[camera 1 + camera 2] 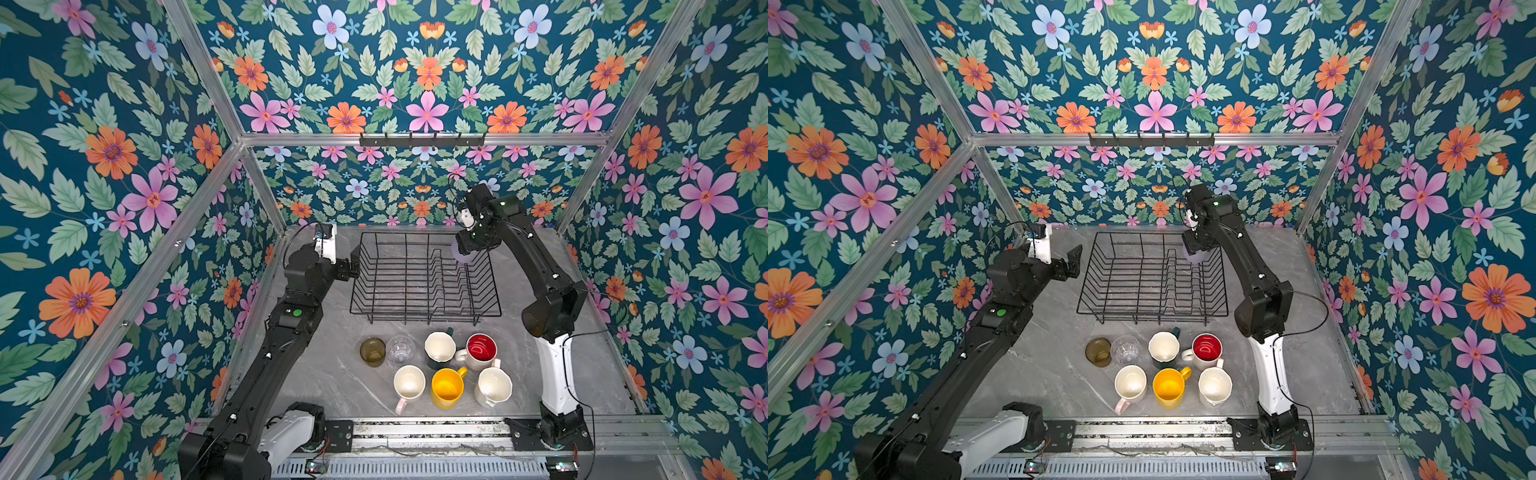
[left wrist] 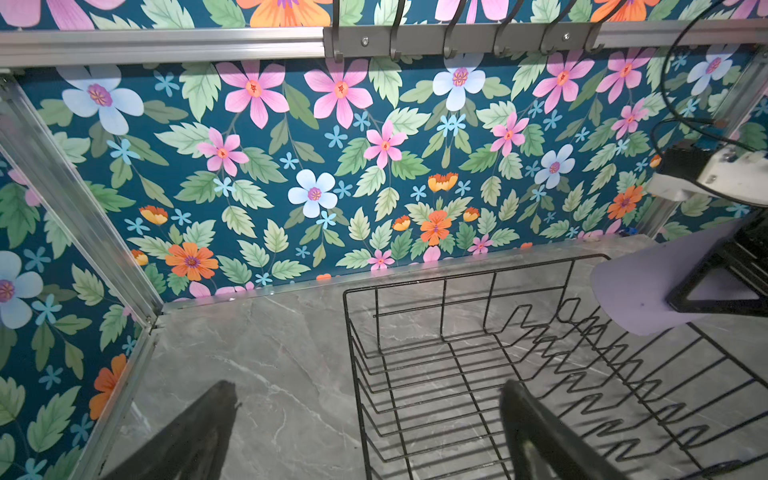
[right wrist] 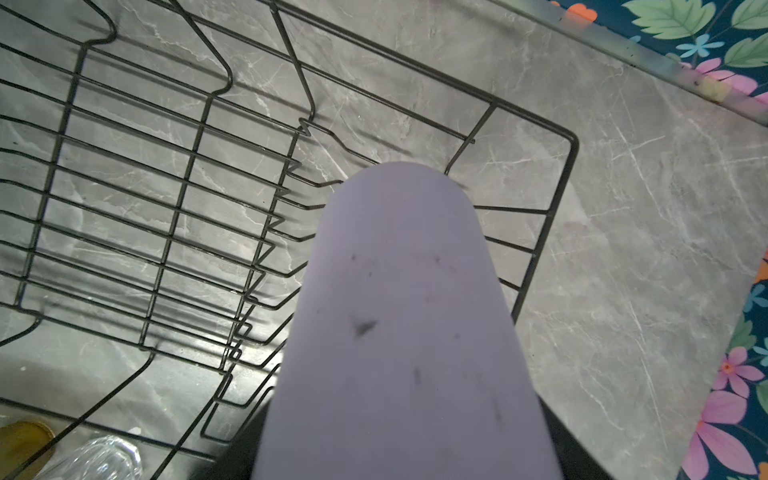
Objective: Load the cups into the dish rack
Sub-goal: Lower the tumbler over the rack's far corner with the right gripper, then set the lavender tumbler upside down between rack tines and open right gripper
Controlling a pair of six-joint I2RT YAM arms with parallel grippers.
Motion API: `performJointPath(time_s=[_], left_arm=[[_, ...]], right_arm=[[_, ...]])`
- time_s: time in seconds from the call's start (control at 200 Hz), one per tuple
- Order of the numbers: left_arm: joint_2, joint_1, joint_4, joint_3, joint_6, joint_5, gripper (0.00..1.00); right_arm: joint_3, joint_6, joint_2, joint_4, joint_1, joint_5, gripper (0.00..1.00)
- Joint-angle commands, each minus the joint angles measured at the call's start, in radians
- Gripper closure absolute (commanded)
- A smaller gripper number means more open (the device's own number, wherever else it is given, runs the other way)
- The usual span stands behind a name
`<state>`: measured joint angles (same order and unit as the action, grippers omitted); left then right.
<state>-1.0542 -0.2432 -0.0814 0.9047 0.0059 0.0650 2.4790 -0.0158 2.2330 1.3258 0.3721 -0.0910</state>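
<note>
tabletop [image 1: 324, 374]: grey marble slab; carries the rack and seven loose cups.
dish rack [image 1: 424, 312]: black wire basket, upright, centre-far on the tabletop. Plate dividers run along its right half.
hook rail [image 1: 422, 140]: black, on the back frame bar, well above the rack.
left arm [image 1: 266, 353]: stretches up the left side toward the rack.
right arm [image 1: 540, 266]: bends in over the rack's far right corner.
left claw [image 1: 353, 264]: spread wide, gripping no cup, just beside the rack's left wall near its far end. Left wrist view shows both dark fingers [image 2: 199, 436] with tabletop and rack wire between them.
right claw [image 1: 466, 252]: clamped on the lilac tumbler.
lilac tumbler [image 1: 462, 261]: in the right claw, tilted, over the rack's far right corner next to the dividers. Can't tell whether it touches the wires.
near row, left to right: pale pink mug [image 1: 409, 383], yellow mug [image 1: 447, 387], white mug [image 1: 493, 386]. All upright, mouths up, close together. The pink mug's handle points at the front edge.
far row, left to right: olive-amber glass [image 1: 372, 351], clear glass [image 1: 401, 350], dark green mug [image 1: 439, 348], red-lined white mug [image 1: 481, 347]. All upright, on the tabletop between the rack's front rim and the near row. The two glasses stand just beside each other.
</note>
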Motion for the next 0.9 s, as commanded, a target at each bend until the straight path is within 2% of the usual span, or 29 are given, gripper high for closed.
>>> performJointPath(time_s=[0.0, 0.275, 0.895], left_arm=[[0.018, 0.001, -0.020, -0.022, 0.026, -0.021, 0.00], [0.073, 0.001, -0.041, -0.079, 0.055, -0.054, 0.00], [0.079, 0.001, -0.023, -0.078, 0.041, -0.013, 0.00]], right_arm=[[0.010, -0.013, 0.019, 0.040, -0.012, 0.006, 1.00], [-0.028, -0.024, 0.048, 0.013, -0.025, 0.011, 1.00], [0.055, -0.023, 0.188, 0.017, -0.025, -0.027, 1.00]])
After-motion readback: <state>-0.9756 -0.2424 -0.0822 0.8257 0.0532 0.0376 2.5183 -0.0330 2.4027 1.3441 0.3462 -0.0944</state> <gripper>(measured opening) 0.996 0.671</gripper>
